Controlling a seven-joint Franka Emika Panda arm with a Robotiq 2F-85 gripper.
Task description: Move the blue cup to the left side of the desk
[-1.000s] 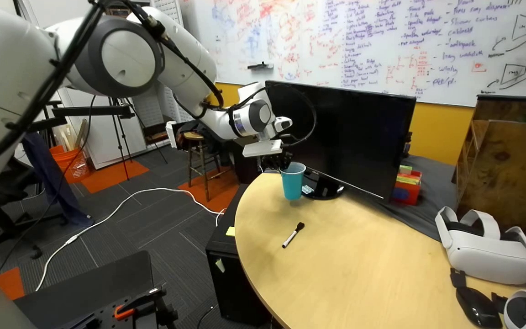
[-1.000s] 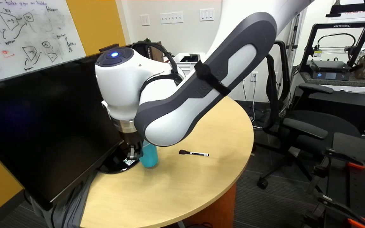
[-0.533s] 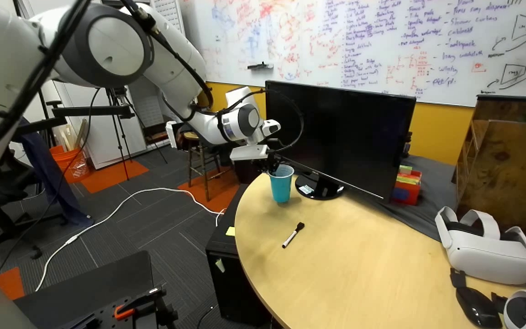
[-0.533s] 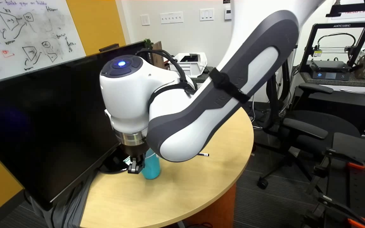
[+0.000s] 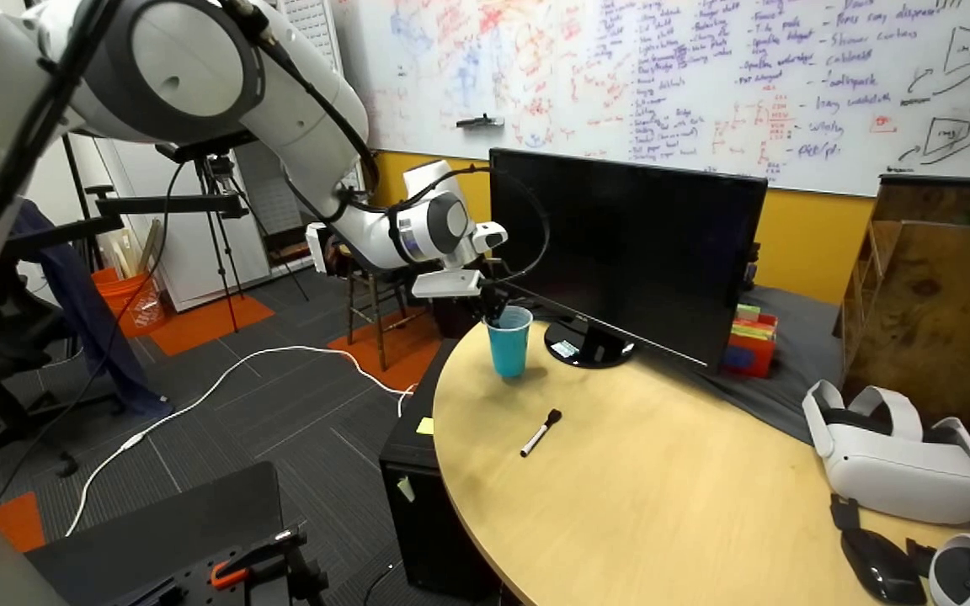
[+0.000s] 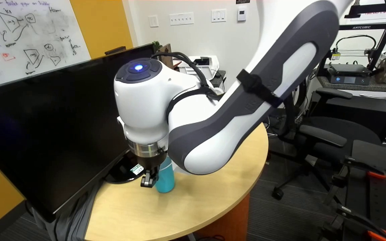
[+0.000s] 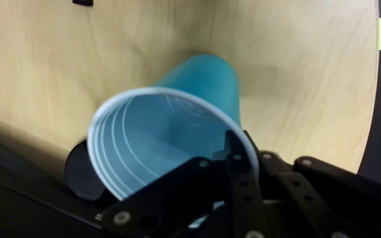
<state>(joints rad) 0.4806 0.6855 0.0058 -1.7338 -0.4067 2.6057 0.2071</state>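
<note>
Desk (image 5: 662,497): main hazard is its curved edge. Left end, as seen in an exterior view, runs out soon; overshoot there = a fall. Whose "left" is meant isn't clear, so wrong-side placement also poss.

Arm (image 6: 246,103): in an exterior view it blocks a good part of the desk, so clearance may get misjudged.

Monitor (image 5: 628,252): close to the work. A swing twd it could bump it or its stand (image 5: 593,345), b/c little room that side.

Claw (image 7: 240,140): narrow, pinched on cup (image 5: 508,347) wall at rim, one side in, one out. Hold is off-centre, so cup may pivot or slip if moved quick. Hard squeeze might dent wall (guess: thin plastic).

Cup pos.: at left end of desk in an exterior view, btw stand and edge, roughly upright. Step prob. = carry or set-down. Can't tell if base touches desk or hangs just above. If above, early release → drop + tip. If touching, sideways drag could catch base. On exit, inner side of claw might hook rim & topple it.

Marker (image 5: 539,435): lies on desk near cup, apart from it. Base set down on it → wobble or roll; only if path drifts that way, so low prob.
</note>
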